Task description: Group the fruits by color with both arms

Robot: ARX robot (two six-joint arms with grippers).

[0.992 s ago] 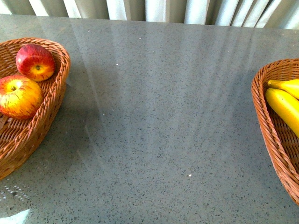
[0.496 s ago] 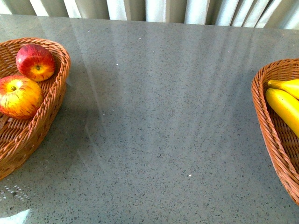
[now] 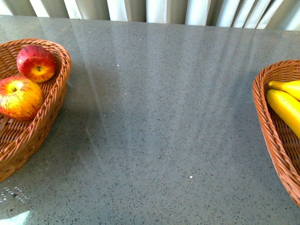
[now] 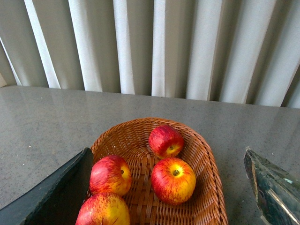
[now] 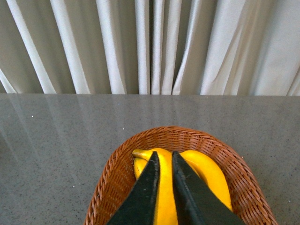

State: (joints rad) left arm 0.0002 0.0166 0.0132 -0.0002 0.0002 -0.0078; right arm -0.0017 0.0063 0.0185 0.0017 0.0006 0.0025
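In the front view two red apples with yellow patches [image 3: 36,63] [image 3: 19,97] lie in the left wicker basket [image 3: 55,101], and yellow bananas [image 3: 286,107] lie in the right basket [image 3: 269,136]. Neither arm shows there. The left wrist view looks down on several apples [image 4: 173,180] in their basket [image 4: 206,187]. My left gripper [image 4: 167,154] hangs open above them, its fingers [image 4: 61,194] spread wide to either side. In the right wrist view my right gripper [image 5: 164,157] is shut above the bananas [image 5: 204,173], its fingers [image 5: 143,197] close together and holding nothing.
The grey speckled tabletop [image 3: 159,122] stretches between the two baskets. Pale pleated curtains [image 5: 150,47] hang behind the table's far edge. The banana basket's rim [image 5: 112,173] curves round below the right gripper.
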